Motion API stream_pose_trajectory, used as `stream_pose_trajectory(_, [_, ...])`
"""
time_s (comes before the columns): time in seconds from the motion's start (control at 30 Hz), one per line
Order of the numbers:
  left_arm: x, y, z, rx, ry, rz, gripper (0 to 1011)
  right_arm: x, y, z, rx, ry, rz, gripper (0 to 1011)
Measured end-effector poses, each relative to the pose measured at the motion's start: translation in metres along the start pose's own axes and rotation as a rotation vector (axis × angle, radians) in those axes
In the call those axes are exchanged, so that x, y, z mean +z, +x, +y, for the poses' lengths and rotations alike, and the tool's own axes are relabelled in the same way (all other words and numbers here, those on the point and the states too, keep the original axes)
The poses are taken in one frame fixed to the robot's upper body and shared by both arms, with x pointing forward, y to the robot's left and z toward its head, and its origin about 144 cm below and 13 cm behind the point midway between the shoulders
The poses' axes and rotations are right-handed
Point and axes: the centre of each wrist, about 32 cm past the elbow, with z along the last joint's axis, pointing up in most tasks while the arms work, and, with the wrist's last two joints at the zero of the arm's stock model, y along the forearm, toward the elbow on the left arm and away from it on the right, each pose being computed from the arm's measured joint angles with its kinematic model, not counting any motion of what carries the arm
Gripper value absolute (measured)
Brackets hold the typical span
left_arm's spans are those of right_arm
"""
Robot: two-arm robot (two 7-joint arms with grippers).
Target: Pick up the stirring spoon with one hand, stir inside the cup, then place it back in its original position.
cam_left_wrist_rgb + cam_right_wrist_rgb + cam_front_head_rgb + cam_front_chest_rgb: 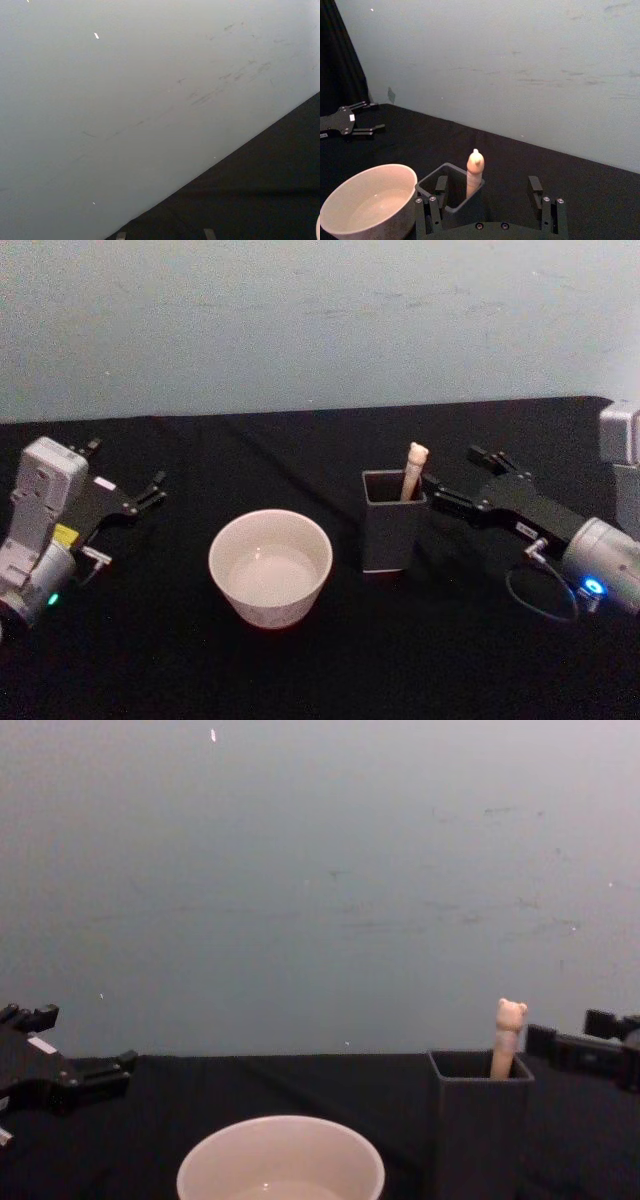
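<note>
black table [150, 660]: right end effector [448, 468] spread beside holder [390, 535] with spoon [413, 468]; left end effector [130, 462] spread far left.

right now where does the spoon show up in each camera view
head view: spoon right of centre, standing in the holder, to the right of the cup.
left wrist view: faces the wall and the black table.
right wrist view: spoon low centre, sticking out of the holder.
chest view: spoon lower right, bear head above the holder.
shared landmark: the dark square holder.
</note>
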Motion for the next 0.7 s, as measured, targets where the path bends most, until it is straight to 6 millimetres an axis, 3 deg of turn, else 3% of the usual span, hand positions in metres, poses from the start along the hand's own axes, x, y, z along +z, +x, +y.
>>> stream_pose_trajectory(0.4, [0.0,0.0,0.0,0.0,0.0,0.0,1001,-0.002,0.004,0.035,0.036,-0.014,0.003,1002])
stream_pose_trajectory(0.7, [0.0,0.0,0.0,0.0,0.0,0.0,1001,-0.002,0.005,0.049,0.051,-0.013,0.004,1002])
